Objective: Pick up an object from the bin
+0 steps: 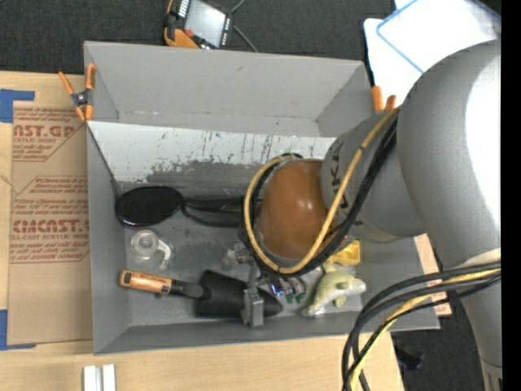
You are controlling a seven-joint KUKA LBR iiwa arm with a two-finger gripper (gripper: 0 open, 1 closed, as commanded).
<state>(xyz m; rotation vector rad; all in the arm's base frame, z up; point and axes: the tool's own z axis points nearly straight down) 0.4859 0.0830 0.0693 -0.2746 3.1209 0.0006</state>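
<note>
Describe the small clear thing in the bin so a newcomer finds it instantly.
Start at the grey bin and look at the left part of its floor. There, between the black oval disc above and the orange-handled tool below, sits a small clear cup. It is the only see-through thing; its neighbours are solid black or orange.

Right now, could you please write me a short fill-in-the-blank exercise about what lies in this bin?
1. The round disc at the left of the bin is ___ in colour.
2. Nearer the camera, the tool has an ___ handle.
3. Between them sits a small ___ cup.
4. In the view, the pale toy lies to the ___ of the gripper.

Missing words: black; orange; clear; right.
</note>
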